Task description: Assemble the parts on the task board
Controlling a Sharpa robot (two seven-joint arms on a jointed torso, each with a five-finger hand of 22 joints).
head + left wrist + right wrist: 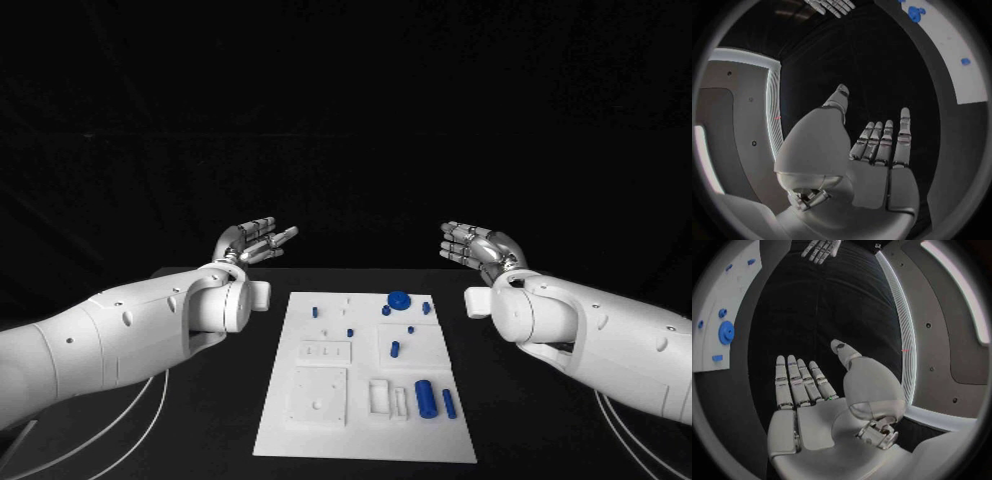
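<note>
On the black worktop (pixel 216 420), against a dark backdrop, the white task board (pixel 325 440) lies midway between the arms with blue parts (pixel 424 396) on it, while the left hand (pixel 257 241) and right hand (pixel 476 243) hover beyond its far corners, fingers spread, holding nothing.

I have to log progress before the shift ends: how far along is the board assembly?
It looks barely begun. Done: nothing I can confirm; several small blue parts stand or lie on the task board, but whether any is seated is unclear. In hand: nothing; the left robot hand and right robot hand hover open beyond the board's far corners. Left: apparently all picking and fitting, including the long blue pieces near the front.
</note>
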